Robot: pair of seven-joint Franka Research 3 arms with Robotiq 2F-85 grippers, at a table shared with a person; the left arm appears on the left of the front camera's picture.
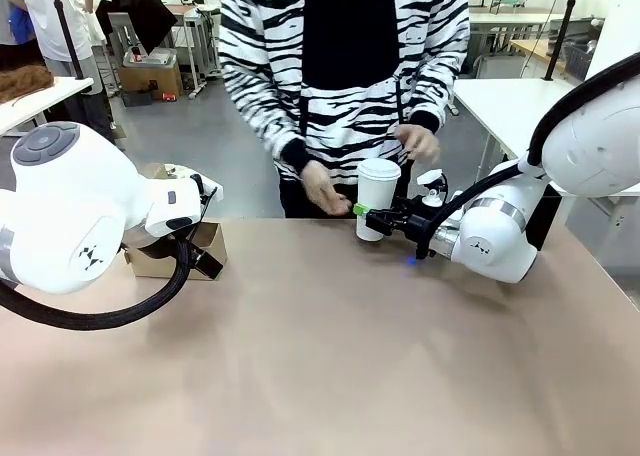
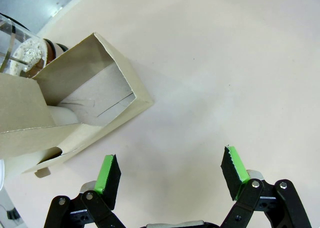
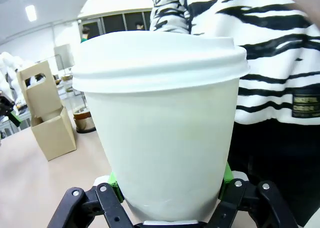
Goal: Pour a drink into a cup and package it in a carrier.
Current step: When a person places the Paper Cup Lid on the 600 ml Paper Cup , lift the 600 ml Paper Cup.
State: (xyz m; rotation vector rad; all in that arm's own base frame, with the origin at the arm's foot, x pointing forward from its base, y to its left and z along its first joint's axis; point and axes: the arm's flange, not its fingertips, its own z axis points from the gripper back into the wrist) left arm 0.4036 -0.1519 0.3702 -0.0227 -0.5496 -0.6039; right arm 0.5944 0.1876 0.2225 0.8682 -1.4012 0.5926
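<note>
Directly behind the cup (image 1: 377, 198) stands a person (image 1: 345, 66).

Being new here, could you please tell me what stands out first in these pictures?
The right gripper is shut on a white lidded cup near the far edge of the table, before a person in stripes. At left, the open left gripper hangs beside the brown carrier.

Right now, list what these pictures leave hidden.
- Inside of the cup: front and right wrist views, the lid covers it.
- Slots of the carrier: front view, the left arm blocks most of it; left wrist view, the left edge cuts it off.
- Clear vessel behind the carrier: left wrist view, cut by the edge.
</note>
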